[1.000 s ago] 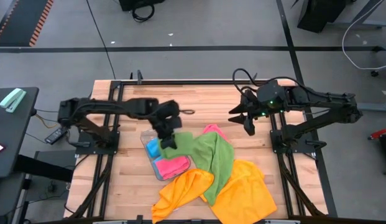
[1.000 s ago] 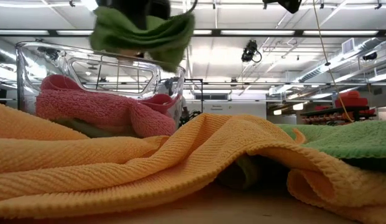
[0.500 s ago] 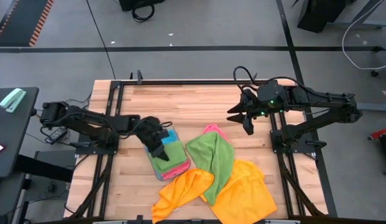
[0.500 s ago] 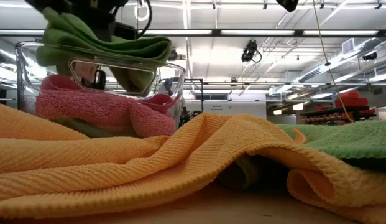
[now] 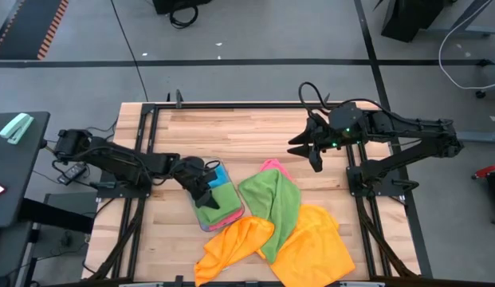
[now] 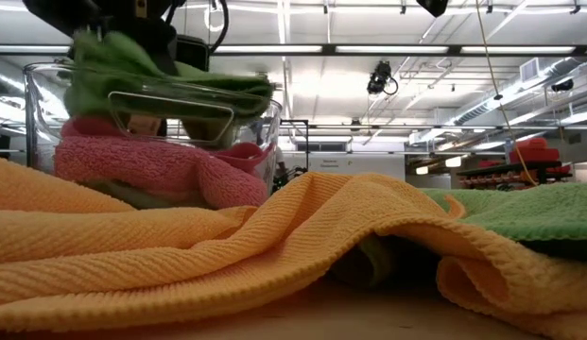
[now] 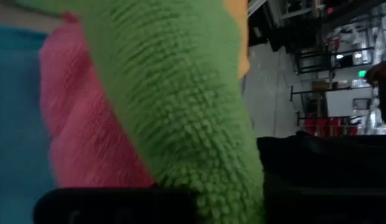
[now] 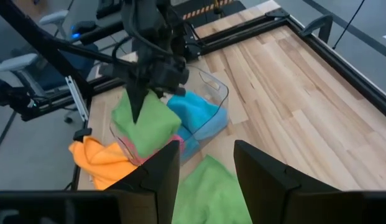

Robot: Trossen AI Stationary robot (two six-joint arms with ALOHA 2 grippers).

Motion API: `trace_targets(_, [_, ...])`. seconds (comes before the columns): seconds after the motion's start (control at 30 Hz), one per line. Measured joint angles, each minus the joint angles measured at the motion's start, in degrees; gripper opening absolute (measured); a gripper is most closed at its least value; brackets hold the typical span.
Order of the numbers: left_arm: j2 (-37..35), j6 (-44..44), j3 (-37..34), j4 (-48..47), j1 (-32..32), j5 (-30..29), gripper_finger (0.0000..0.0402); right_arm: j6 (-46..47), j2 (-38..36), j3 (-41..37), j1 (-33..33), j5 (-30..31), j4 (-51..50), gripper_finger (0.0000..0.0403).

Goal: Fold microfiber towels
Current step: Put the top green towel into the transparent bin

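The left gripper (image 5: 201, 189) sits low over the small clear plastic tray (image 8: 212, 93), its fingers pinched tight on the folded green microfiber towel (image 5: 221, 196), which lies in the tray on top of a pink towel (image 6: 151, 161) and a sky-blue towel (image 8: 196, 112). The right gripper (image 5: 307, 151) hangs above the far right of the wooden table (image 5: 255, 131), fingers parted and holding nothing. A loose green towel (image 5: 277, 203) and an orange towel (image 5: 315, 243) lie near, right of the tray.
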Motion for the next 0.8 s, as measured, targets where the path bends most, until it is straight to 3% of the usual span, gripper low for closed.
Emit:
trace_targets(0.57, [7.8,-1.7,0.1,3.8,-1.3,1.2,0.0034,-0.5,0.0,0.0,0.0,0.0,0.4,0.0161])
trace_targets(0.8, [10.1,-2.5,0.6,3.8,-2.0,0.4,0.0111,-1.1,0.0,0.0,0.0,0.0,0.6,0.0161])
